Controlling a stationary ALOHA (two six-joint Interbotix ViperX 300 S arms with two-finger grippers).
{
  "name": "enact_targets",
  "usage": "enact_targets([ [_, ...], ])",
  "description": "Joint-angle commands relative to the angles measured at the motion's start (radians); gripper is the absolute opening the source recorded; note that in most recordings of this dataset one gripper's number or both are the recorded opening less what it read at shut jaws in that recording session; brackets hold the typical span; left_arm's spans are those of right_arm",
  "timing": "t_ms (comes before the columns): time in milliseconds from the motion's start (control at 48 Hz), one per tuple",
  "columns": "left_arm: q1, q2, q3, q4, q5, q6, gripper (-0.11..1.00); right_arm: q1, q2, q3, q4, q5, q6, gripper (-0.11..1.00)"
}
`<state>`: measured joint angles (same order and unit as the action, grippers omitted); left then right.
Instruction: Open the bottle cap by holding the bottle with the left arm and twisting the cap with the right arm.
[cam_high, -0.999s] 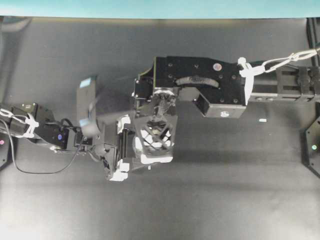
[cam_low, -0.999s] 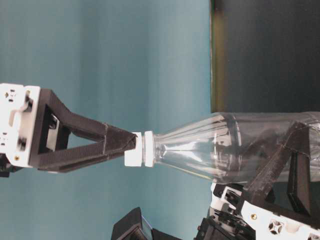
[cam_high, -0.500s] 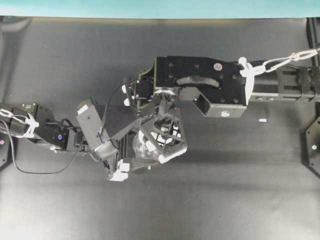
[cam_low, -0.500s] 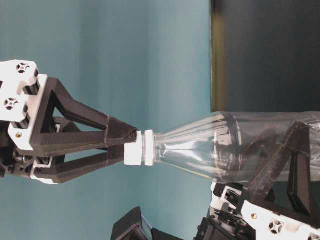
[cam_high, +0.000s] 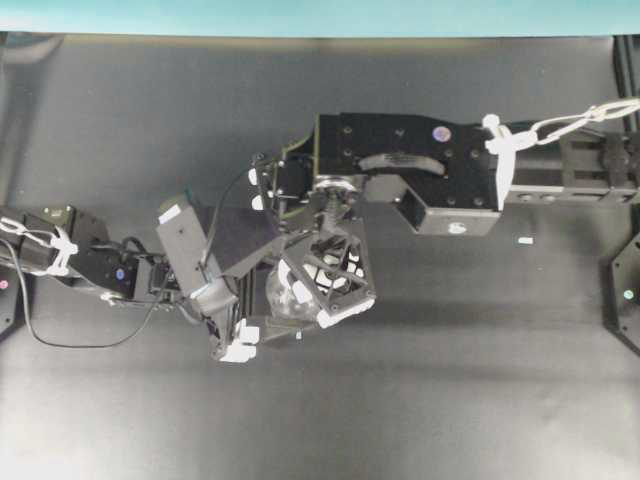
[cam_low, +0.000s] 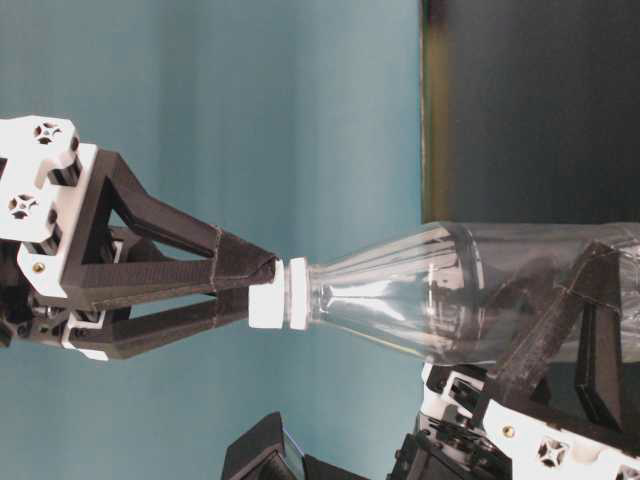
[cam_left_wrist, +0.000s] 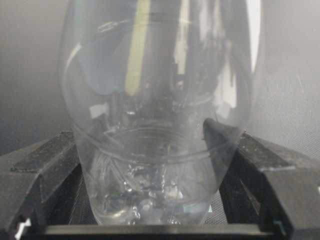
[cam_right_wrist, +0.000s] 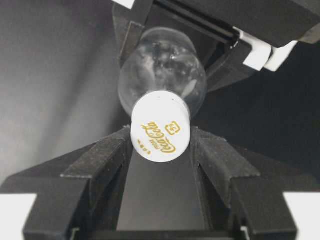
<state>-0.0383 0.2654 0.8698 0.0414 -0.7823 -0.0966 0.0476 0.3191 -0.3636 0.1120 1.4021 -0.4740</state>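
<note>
The clear bottle (cam_low: 450, 290) stands upright on the black table. My left gripper (cam_left_wrist: 142, 135) is shut on its lower body, one finger pressed to each side. In the overhead view the bottle (cam_high: 283, 300) shows only partly under the right arm, with the left gripper (cam_high: 278, 305) around it. The white bottle cap (cam_right_wrist: 160, 132), printed in gold, sits between the tips of my right gripper (cam_right_wrist: 160, 145), which comes down from above. Both right fingertips touch the cap (cam_low: 268, 307), so it is shut on the cap. The cap still sits on the neck.
A tiny white scrap (cam_high: 525, 241) lies on the table right of the right arm's housing (cam_high: 410, 170). A black base (cam_high: 625, 295) stands at the right edge. The teal wall (cam_high: 320, 15) runs along the far side.
The right gripper has turned counter-clockwise, seen from above, while on the cap; its side camera swung down on the left. In the last half second it barely moved. The left gripper and bottle stayed still.
</note>
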Motion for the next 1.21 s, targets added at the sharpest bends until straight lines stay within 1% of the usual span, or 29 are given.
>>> enact_targets([
  [0,-0.005,0.0,-0.009,0.003,0.012,-0.003,0.81,0.006,-0.008,0.011,-0.002,-0.005,0.018,0.39],
  [104,-0.006,0.0,-0.009,0.003,0.012,-0.003,0.81,0.008,-0.011,0.015,-0.005,-0.015,0.034,0.64],
  [146,-0.005,0.0,-0.009,0.003,0.012,-0.003,0.81,0.008,-0.012,0.015,-0.005,-0.02,0.044,0.73],
  [167,-0.005,0.0,-0.009,0.003,0.012,-0.003,0.81,0.008,-0.015,0.015,-0.005,-0.02,0.049,0.76],
  [229,-0.005,0.0,-0.008,0.003,0.012,-0.003,0.81,0.008,-0.023,0.015,-0.009,-0.02,0.071,0.79],
  [312,-0.005,0.0,-0.008,0.003,0.012,-0.003,0.81,0.008,-0.041,0.015,-0.031,-0.015,0.109,0.78],
  [354,-0.005,0.0,-0.009,0.003,0.014,-0.003,0.81,0.008,-0.051,0.017,-0.035,-0.008,0.135,0.78],
  [416,-0.005,0.0,-0.009,0.003,0.017,-0.005,0.81,0.006,-0.064,0.012,-0.037,0.006,0.192,0.78],
  [541,-0.003,0.0,-0.008,0.003,0.025,-0.005,0.81,0.012,-0.084,-0.005,-0.037,0.058,0.359,0.78],
  [645,-0.003,0.0,-0.008,0.003,0.028,-0.005,0.81,0.018,-0.086,-0.043,-0.035,0.121,0.5,0.78],
  [687,-0.005,-0.002,-0.008,0.003,0.028,-0.005,0.81,0.02,-0.083,-0.063,-0.035,0.138,0.565,0.78],
  [708,-0.005,0.0,-0.009,0.003,0.028,-0.005,0.81,0.021,-0.08,-0.08,-0.035,0.152,0.615,0.78],
  [812,-0.005,0.0,-0.009,0.003,0.029,-0.005,0.81,0.023,-0.058,-0.14,-0.035,0.161,0.796,0.78],
  [1020,-0.005,-0.002,-0.009,0.003,0.028,-0.005,0.81,0.025,-0.005,-0.238,-0.035,0.16,1.123,0.78],
  [1103,-0.005,-0.002,-0.009,0.003,0.029,-0.005,0.81,0.028,0.011,-0.253,-0.034,0.164,1.212,0.78],
  [1187,-0.005,-0.002,-0.009,0.003,0.029,-0.005,0.81,0.028,0.021,-0.247,-0.035,0.166,1.267,0.78],
])
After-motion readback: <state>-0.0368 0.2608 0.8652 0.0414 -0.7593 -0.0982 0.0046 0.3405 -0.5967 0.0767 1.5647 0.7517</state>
